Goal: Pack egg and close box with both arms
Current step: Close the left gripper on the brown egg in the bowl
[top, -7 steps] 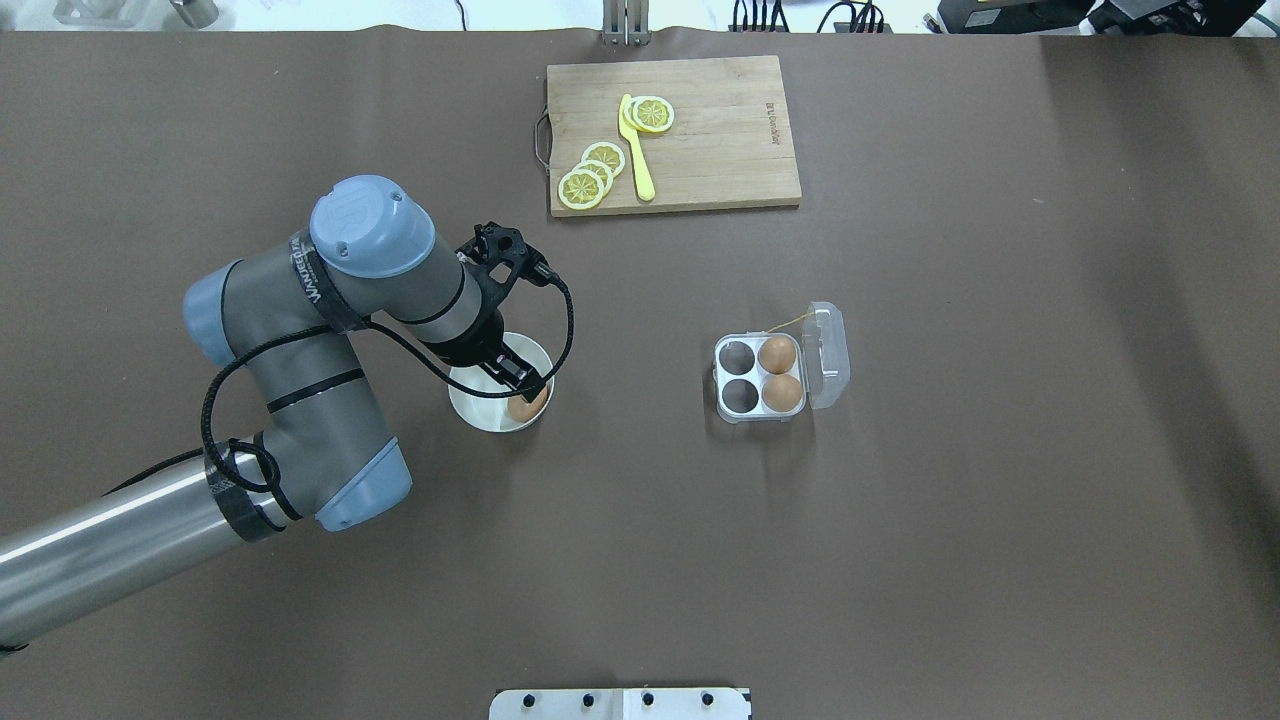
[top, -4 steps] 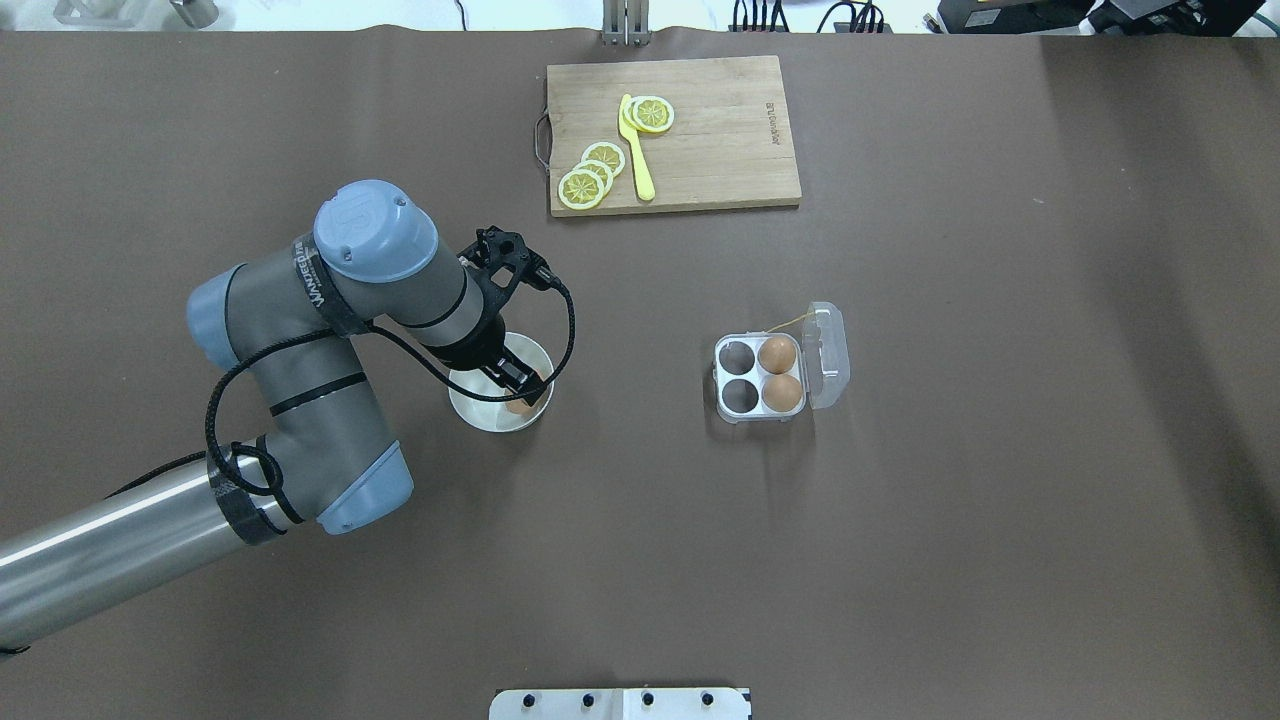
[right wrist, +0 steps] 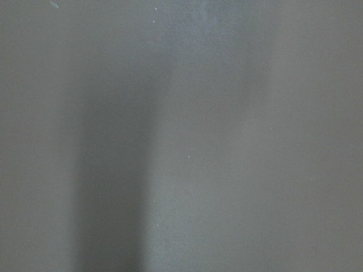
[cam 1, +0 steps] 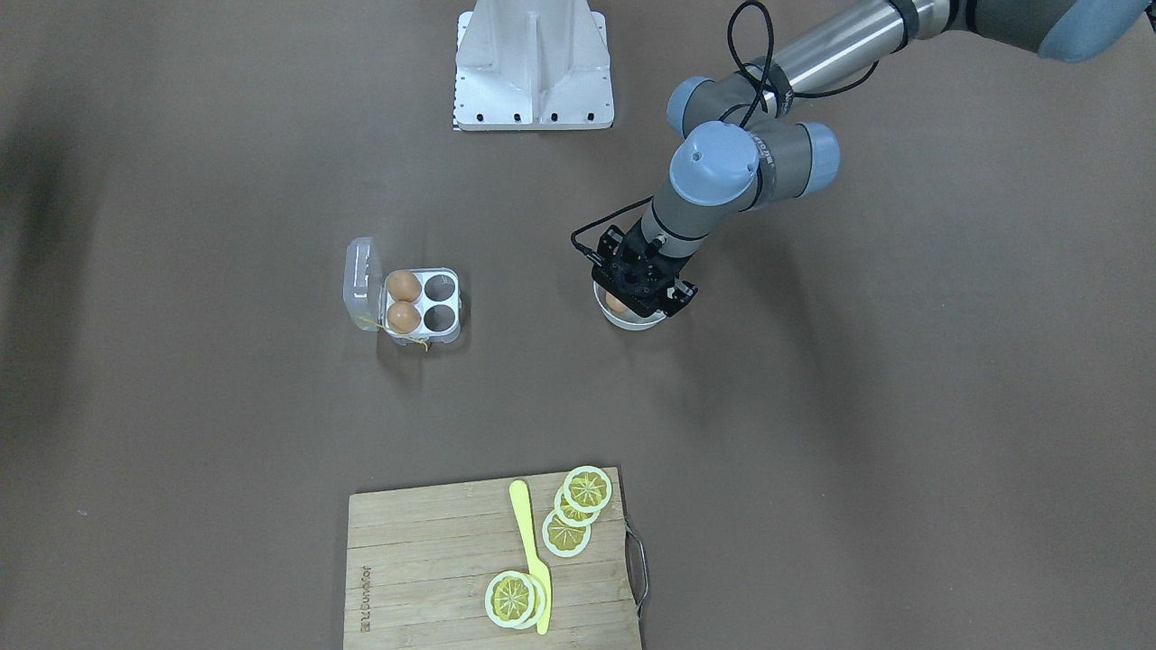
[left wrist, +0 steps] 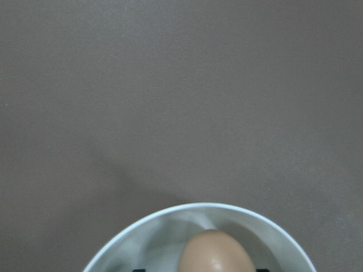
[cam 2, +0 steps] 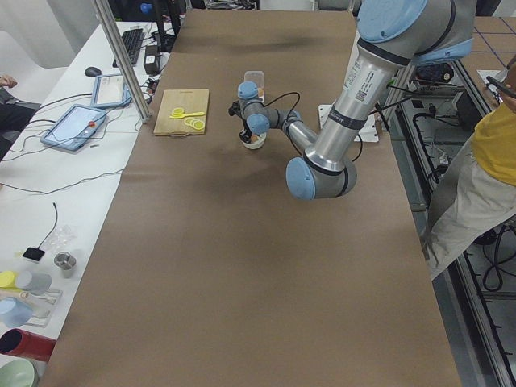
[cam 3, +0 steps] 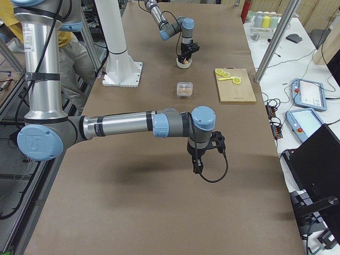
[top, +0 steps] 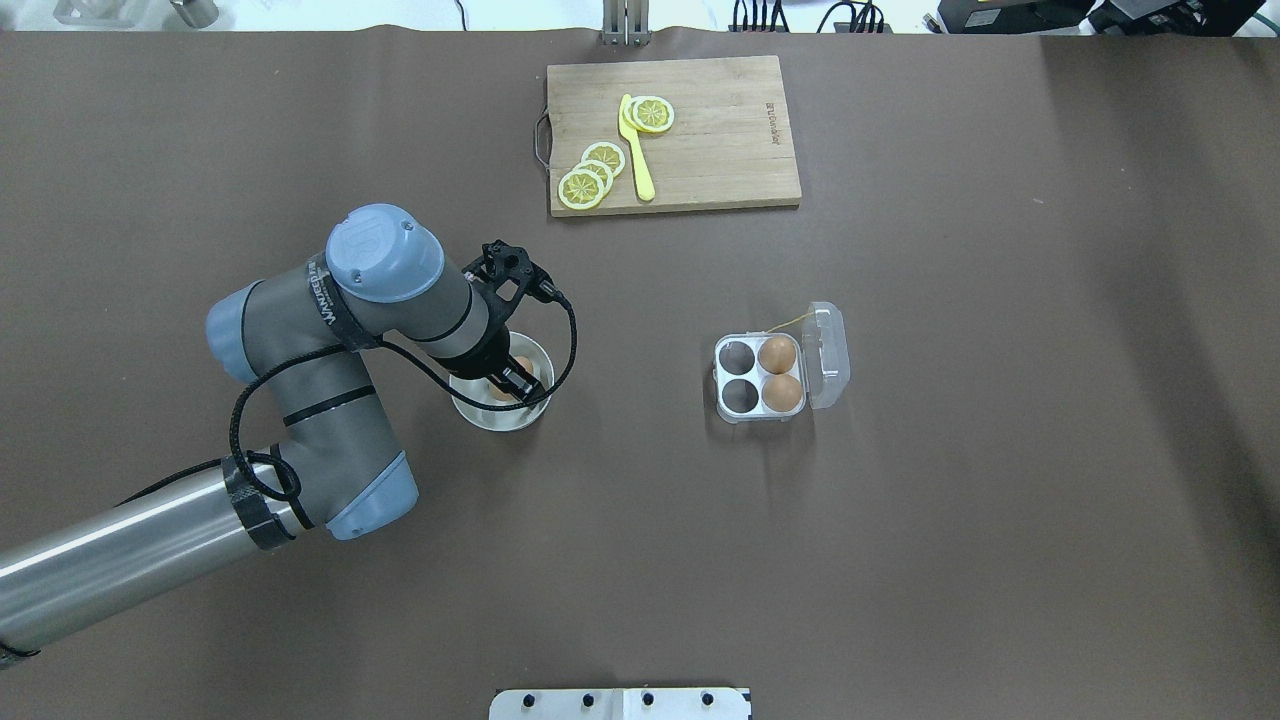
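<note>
Over the last second our left gripper (top: pixel 510 380) has dropped into the bowl (top: pixel 485 415) over the egg (left wrist: pixel 215 252) lying there, though we cannot tell if it has clamped yet, so pickup seems imminent and the box (top: pixel 740 395) waits half empty.

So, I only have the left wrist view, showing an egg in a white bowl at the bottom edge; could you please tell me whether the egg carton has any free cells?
Observer: Yes. The egg carton holds two eggs in the cells on its lid side; the two cells nearer the bowl are empty.
Operator: Thank you. Is it open?
Observer: It is; its clear lid is hinged back on the side away from the bowl.
Operator: Thanks. Anything else I am missing?
Observer: The right gripper shows only in the exterior right view, hanging above the brown table, apart from the egg carton.
</note>
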{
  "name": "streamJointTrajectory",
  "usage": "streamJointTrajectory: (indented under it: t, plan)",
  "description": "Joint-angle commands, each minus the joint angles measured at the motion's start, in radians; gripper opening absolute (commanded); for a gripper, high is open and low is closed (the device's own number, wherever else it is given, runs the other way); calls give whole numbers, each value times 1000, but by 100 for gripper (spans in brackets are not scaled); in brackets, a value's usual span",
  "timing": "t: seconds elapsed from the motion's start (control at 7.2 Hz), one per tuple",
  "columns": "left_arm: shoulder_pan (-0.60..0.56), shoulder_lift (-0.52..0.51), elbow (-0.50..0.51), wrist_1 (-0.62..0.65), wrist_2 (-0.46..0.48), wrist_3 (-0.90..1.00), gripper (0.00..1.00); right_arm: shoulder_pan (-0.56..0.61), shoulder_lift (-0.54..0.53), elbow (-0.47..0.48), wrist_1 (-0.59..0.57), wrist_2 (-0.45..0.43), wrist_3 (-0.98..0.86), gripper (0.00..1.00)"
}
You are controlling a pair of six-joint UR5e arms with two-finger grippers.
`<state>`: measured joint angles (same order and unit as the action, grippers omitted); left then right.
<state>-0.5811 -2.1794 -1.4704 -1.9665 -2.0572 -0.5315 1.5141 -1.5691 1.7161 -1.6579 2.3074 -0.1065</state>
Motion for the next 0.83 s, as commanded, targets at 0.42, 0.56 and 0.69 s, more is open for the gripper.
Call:
streamJointTrajectory:
  t: [0.42, 0.56, 0.69]
  plan:
    - [-5, -2, -49, 46, -9, 4, 29, 0, -3, 2, 0, 1, 1, 100]
    - [-19, 0, -123, 158, -30, 13, 25, 0, -3, 0, 0, 1, 1, 100]
    - [-38, -6, -198, 278, -61, 36, 23, 0, -3, 0, 0, 1, 1, 100]
